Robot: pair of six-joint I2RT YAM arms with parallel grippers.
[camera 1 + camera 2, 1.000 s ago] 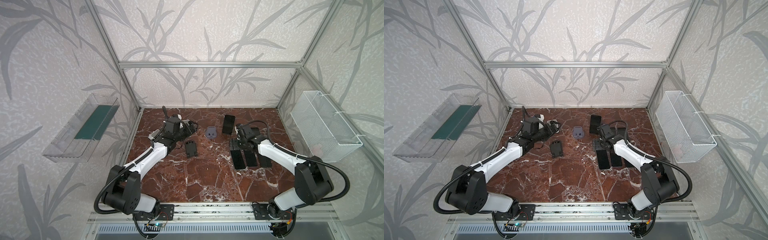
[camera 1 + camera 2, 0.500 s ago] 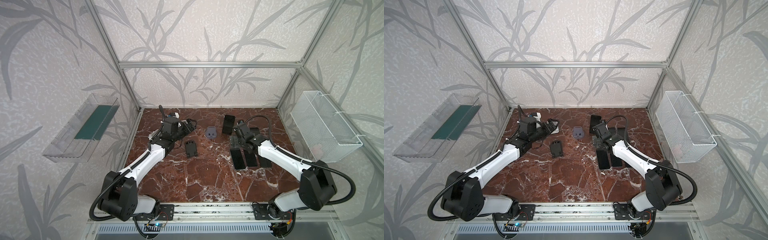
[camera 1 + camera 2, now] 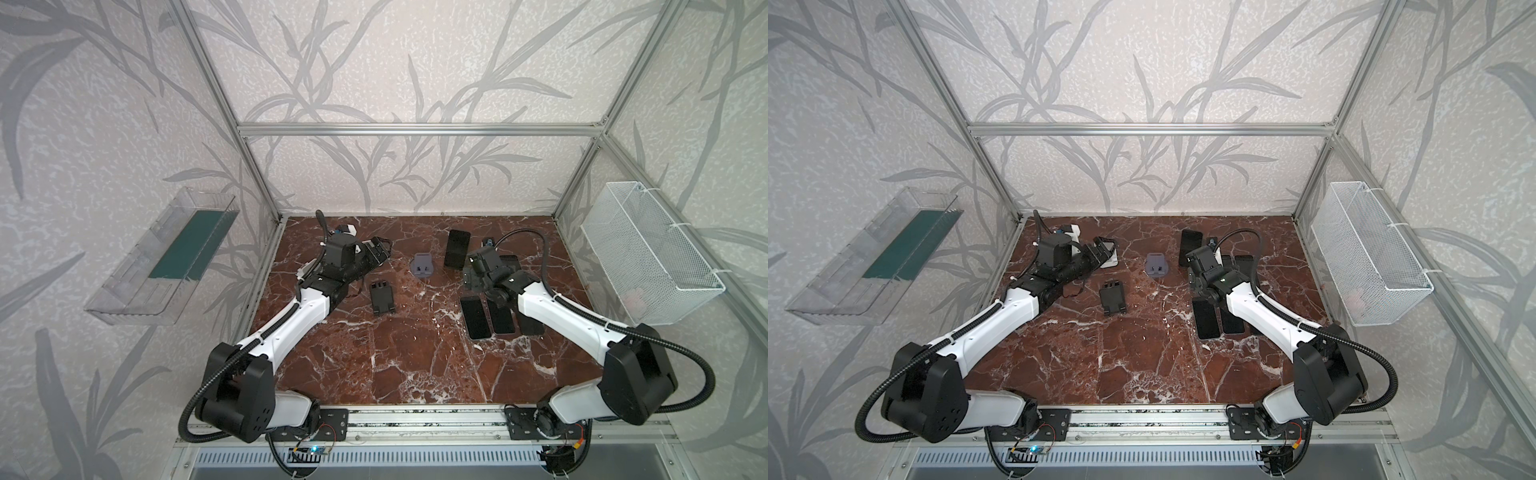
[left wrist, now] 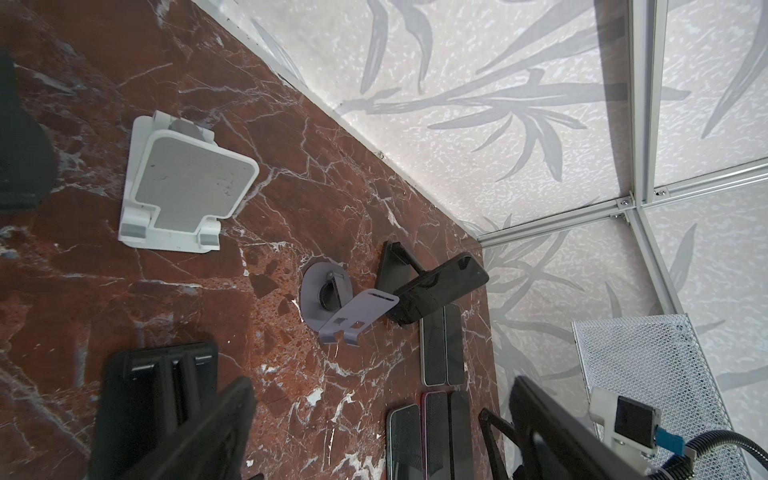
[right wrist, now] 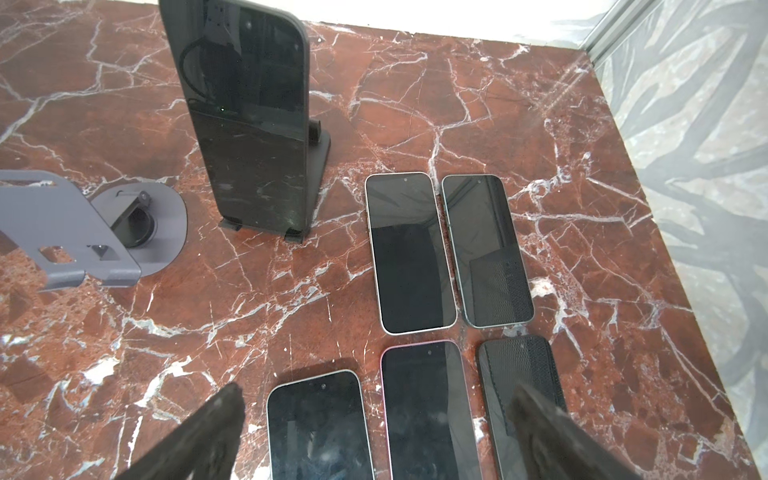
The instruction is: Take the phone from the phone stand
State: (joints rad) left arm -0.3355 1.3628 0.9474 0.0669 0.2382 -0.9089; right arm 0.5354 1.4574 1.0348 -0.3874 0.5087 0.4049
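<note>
– Since a second ago the right gripper (image 5: 378, 392) has crept a little closer to the phone (image 5: 245, 104), and that arm's elbow has swung outward. The left arm has hardly shifted.

– Where is the phone?

– Upright on its phone stand (image 5: 320, 149), leaning back, with its lower edge caught in the two front hooks. It sits at the back of the table (image 3: 415, 353), right of middle in both top views.

– Is the right gripper on it?

– No. Its fingers (image 5: 208, 428) are spread wide and grip nothing. They hang over the nearer row of five other phones (image 5: 409, 253), which lie flat beside the phone stand.

– And the left gripper?

– The left gripper (image 4: 382, 386) is released too, fingers apart, at the back left near a white stand (image 4: 183, 187).

– Anything between the two arms?

– A grey stand (image 3: 423, 266) just left of the phone and apart from it, and a black stand (image 3: 382, 296) lying flat nearer the left arm.
</note>
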